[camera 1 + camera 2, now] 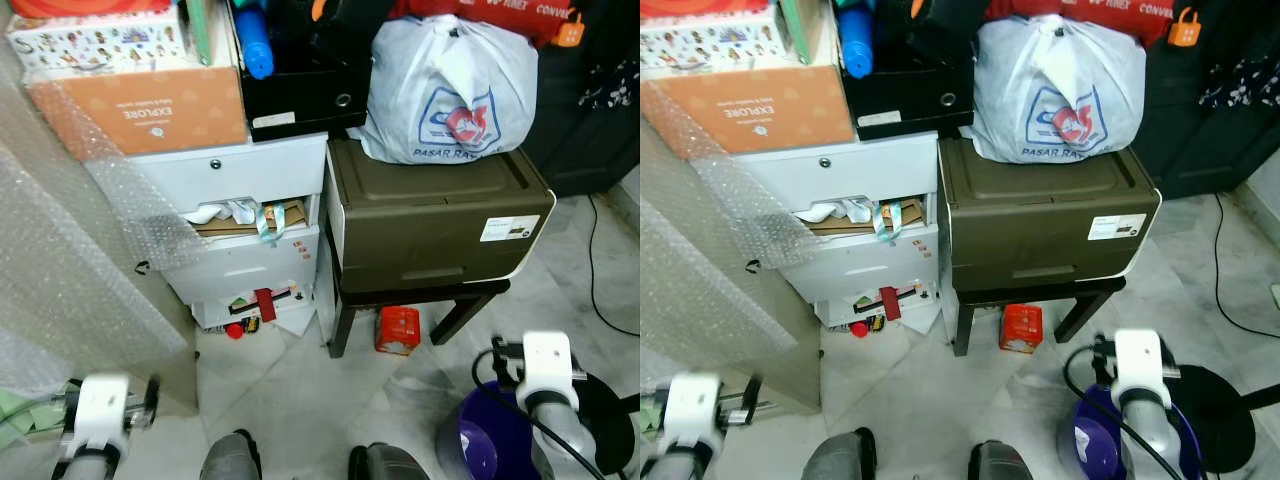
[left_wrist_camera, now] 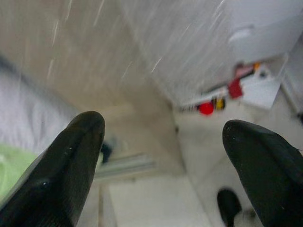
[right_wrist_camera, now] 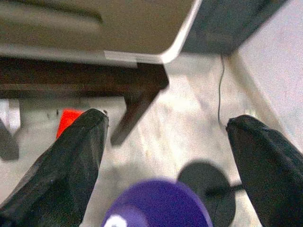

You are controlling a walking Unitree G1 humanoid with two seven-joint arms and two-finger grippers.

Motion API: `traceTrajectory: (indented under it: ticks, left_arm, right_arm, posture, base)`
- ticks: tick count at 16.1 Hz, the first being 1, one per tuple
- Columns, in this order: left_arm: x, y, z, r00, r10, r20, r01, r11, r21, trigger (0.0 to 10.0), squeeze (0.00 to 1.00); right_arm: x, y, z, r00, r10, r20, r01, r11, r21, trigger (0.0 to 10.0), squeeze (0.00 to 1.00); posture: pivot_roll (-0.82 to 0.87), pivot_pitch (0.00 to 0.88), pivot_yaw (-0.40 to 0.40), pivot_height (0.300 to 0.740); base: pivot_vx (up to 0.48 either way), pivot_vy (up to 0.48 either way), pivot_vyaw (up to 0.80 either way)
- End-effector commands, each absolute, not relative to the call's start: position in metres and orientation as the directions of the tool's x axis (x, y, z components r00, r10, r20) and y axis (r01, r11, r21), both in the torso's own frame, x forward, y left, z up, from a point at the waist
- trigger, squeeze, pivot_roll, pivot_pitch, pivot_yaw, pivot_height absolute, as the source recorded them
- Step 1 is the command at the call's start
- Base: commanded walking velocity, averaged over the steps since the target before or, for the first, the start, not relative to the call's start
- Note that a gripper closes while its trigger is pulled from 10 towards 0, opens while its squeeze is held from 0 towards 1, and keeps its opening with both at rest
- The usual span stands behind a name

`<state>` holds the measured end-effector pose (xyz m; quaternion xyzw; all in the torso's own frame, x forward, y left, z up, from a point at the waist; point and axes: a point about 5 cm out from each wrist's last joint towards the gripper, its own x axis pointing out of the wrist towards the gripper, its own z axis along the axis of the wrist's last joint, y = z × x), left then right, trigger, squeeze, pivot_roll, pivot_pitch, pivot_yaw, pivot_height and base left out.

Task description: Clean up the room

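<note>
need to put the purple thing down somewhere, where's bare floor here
Bare tile lies in front of the white drawer unit, between the robot's feet and the red box. Crowded: under the dark stool, and around the purple object and black round base.

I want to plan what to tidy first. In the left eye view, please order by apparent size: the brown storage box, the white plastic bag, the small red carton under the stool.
Largest to smallest, as they look:
1. brown storage box
2. white plastic bag
3. red carton

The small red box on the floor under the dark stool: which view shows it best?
The left eye view: the small red box sits whole and sharp. The right eye view matches it. The right wrist view shows a blurred red corner beside a black finger.
</note>
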<state>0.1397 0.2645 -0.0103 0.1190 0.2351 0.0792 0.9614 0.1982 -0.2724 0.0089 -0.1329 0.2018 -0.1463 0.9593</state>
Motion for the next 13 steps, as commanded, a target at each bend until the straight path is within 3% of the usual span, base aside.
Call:
traceTrajectory:
  ticks: [1,3,5,7,9,11,13]
  left_arm:
    - [0.130,0.274,-0.024,0.831,0.262,-0.491,-0.121,0.946,0.300,10.0,0.00]
    - [0.119,0.283,-0.041,0.756,0.326,-0.568,-0.157,0.932,0.326,10.0,0.00]
    - [0.110,0.284,-0.064,0.647,0.351,-0.677,-0.133,0.926,0.353,10.0,0.00]
    - [0.103,0.280,-0.083,0.511,0.343,-0.788,-0.071,0.931,0.359,10.0,0.00]
    - [0.106,0.282,-0.084,0.481,0.362,-0.799,-0.097,0.927,0.362,10.0,0.00]
    - [0.102,0.284,-0.088,0.395,0.360,-0.845,-0.056,0.928,0.369,10.0,0.00]
    - [0.103,0.283,-0.090,0.361,0.345,-0.867,0.003,0.929,0.371,10.0,0.00]
  right_arm:
    - [0.195,-0.280,-0.002,0.838,-0.364,-0.406,0.260,0.921,-0.289,10.0,0.00]
    - [0.192,-0.283,-0.016,0.807,-0.364,-0.465,0.265,0.927,-0.266,10.0,0.00]
    - [0.185,-0.288,-0.032,0.754,-0.350,-0.555,0.219,0.932,-0.290,10.0,0.00]
    - [0.174,-0.283,-0.052,0.675,-0.290,-0.679,0.192,0.957,-0.218,10.0,0.00]
    - [0.168,-0.272,-0.063,0.636,-0.217,-0.740,0.142,0.976,-0.165,10.0,0.00]
    - [0.161,-0.261,-0.074,0.569,-0.191,-0.800,0.101,0.982,-0.162,10.0,0.00]
    - [0.168,-0.249,-0.076,0.567,-0.171,-0.806,0.065,0.985,-0.163,10.0,0.00]
  posture:
    - [0.03,0.144,-0.023,0.740]
    - [0.02,0.136,-0.020,0.740]
    - [0.02,0.133,-0.018,0.740]
    - [0.01,0.125,-0.018,0.740]
    - [0.01,0.115,-0.017,0.740]
    - [0.01,0.107,-0.019,0.740]
    - [0.00,0.102,-0.015,0.740]
  base:
    - [0.000,0.000,0.00]
    - [0.000,0.000,0.00]
    - [0.000,0.000,0.00]
    - [0.000,0.000,0.00]
    - [0.000,0.000,0.00]
    - [0.000,0.000,0.00]
    - [0.000,0.000,0.40]
